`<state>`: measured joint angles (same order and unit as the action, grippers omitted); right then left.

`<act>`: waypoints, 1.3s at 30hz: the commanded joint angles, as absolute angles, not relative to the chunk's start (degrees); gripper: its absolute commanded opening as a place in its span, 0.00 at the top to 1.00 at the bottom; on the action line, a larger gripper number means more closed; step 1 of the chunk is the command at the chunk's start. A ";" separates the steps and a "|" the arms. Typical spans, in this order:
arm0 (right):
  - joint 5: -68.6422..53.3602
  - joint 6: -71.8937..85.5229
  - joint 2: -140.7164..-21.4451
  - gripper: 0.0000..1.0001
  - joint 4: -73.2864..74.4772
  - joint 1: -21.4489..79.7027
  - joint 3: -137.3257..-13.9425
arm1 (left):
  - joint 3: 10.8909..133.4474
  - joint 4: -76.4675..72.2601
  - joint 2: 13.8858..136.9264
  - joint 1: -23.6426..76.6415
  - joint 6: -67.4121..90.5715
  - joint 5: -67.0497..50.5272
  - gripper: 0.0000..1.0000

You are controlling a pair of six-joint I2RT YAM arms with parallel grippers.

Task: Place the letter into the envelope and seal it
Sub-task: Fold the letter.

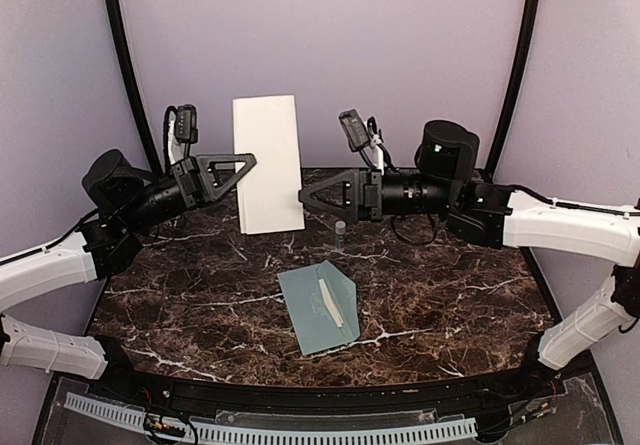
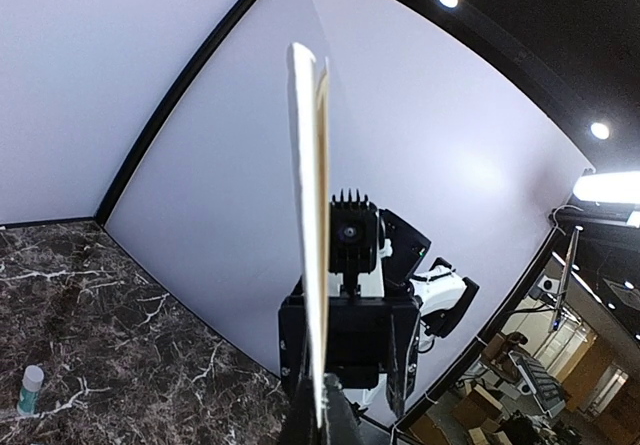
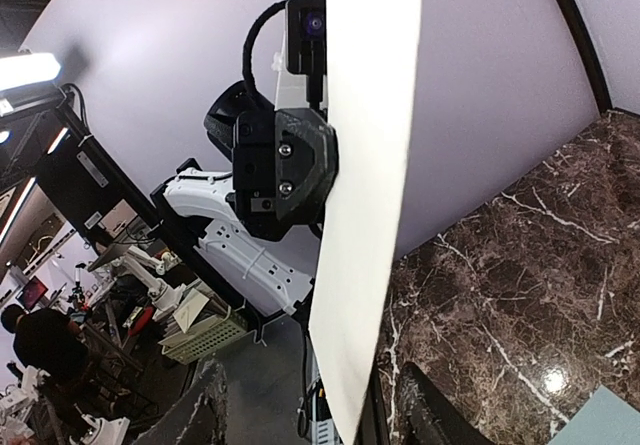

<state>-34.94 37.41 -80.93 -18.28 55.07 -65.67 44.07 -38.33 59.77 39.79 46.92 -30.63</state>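
Only blank letter (image 1: 268, 165) back visible, left hand (image 1: 246, 159), right hand (image 1: 304, 199) pinching.

Glossy marble table (image 1: 450, 295), matt paper letter (image 1: 268, 165)

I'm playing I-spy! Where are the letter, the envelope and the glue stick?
the letter (image 1: 268, 165): top view, middle of the upright sheet.
the envelope (image 1: 305, 317): top view, left half of its teal body.
the glue stick (image 1: 340, 231): top view, middle of its tube.
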 commanded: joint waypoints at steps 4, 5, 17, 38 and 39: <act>-35.43 38.48 -80.41 0.59 -20.59 56.95 -63.70 | 43.14 -44.88 59.31 40.08 47.56 -27.20 1.00; -35.44 38.78 -80.36 0.63 -21.13 56.97 -63.44 | 43.15 -45.19 59.36 40.08 47.73 -27.17 1.00; -35.68 39.02 -82.24 0.86 -21.47 57.13 -64.40 | 43.33 -46.21 59.85 40.07 48.34 -27.89 1.00; -34.58 38.93 -82.11 0.79 -21.74 57.08 -64.05 | 43.07 -46.56 59.29 40.08 48.45 -28.68 1.00; -34.36 38.75 -82.19 0.80 -21.58 57.12 -64.37 | 42.98 -46.64 59.26 40.08 48.43 -28.86 1.00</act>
<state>-34.89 39.40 -82.28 -19.51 56.75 -63.72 43.70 -43.70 60.07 39.79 48.25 -27.66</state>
